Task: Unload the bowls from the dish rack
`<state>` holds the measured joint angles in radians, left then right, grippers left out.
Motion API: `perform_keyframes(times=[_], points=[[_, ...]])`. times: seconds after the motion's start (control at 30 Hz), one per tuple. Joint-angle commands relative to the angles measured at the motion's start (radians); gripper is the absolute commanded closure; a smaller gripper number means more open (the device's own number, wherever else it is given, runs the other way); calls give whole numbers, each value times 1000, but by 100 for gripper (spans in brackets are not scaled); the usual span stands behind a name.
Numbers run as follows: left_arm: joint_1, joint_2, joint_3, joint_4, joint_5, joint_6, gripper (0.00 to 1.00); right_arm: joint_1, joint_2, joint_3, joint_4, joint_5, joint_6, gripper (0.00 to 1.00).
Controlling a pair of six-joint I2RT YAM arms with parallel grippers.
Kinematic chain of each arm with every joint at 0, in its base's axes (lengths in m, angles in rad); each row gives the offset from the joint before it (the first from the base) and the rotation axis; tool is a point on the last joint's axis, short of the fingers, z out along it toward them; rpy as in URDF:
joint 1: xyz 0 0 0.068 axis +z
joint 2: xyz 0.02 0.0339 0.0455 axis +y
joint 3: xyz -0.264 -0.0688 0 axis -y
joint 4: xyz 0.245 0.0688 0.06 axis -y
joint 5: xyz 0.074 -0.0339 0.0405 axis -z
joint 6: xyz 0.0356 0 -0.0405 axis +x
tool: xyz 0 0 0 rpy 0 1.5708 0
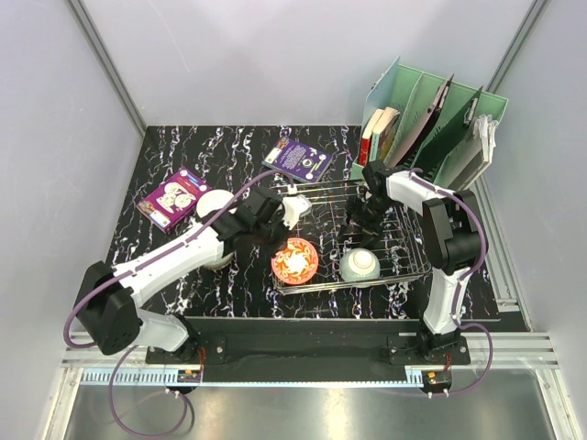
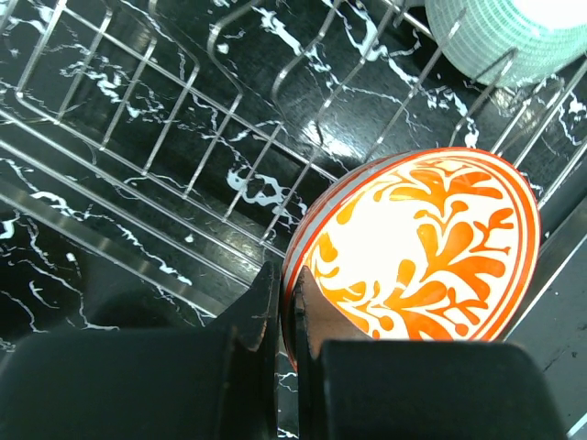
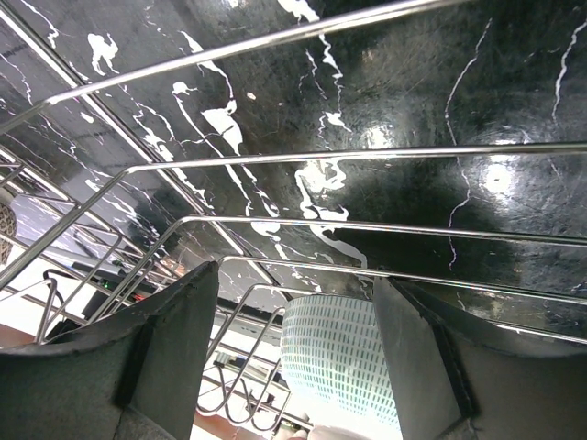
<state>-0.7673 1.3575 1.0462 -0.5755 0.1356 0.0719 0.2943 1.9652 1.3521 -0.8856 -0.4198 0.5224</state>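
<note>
Small round ceramic bowl [image 2: 431, 247], white inside with an orange-red leafy scroll pattern and an orange-red rim. It is at the left end of the rectangular chrome wire dish rack [image 1: 404, 247], tipped up so the inside faces the overhead camera. Cannot tell whether its foot rests on the wires. No maker's mark or writing shows on it.

Left gripper [image 2: 284, 289]: jaws pinched tight on the far left rim of this bowl, one dark finger inside the lip and one outside.

Second bowl, pale celadon green ceramic [image 1: 360, 266], outside covered in fine rows of small dashes. It sits in the near part of the rack, right of the patterned bowl and apart from it. Which way up it lies is unclear.

Right gripper [image 3: 295, 280]: low inside the rack, jaws spread wide with nothing between them. The green bowl lies just beyond the fingertips, past a few rack wires.

Plain cream-white bowl [image 1: 215, 203] on the black, white-veined marble-look table [image 1: 183, 156], left of the rack, partly hidden behind the left arm.

Purple flat box [image 1: 174, 199] with round pictures on its face lies just left of the white bowl. A second purple box [image 1: 298, 159] lies behind the rack. Lettering on both is too small to read.

Mint-green slotted file organizer [image 1: 431, 110] at the far right corner holds upright books, spine text illegible.
</note>
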Motion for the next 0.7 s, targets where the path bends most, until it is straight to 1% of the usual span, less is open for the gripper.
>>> perform_keyframes(times=[0.0, 0.27, 0.33, 0.43, 0.63, 0.67], points=[[26, -37, 67, 42, -1, -29, 100, 2, 15, 42, 47, -11, 10, 25], [65, -24, 98, 45, -24, -69, 100, 2, -14, 53, 39, -30, 34, 25], [88, -26, 110, 46, -8, -67, 100, 2, -17, 71, 37, -42, 44, 25], [125, -46, 115, 43, -17, -121, 100, 2, -23, 97, 33, -45, 54, 25], [220, -142, 86, 13, -70, -178, 100, 2, -45, 125, 14, -51, 62, 24], [250, -170, 77, -6, -79, -187, 100, 2, -49, 127, 14, -56, 68, 24]])
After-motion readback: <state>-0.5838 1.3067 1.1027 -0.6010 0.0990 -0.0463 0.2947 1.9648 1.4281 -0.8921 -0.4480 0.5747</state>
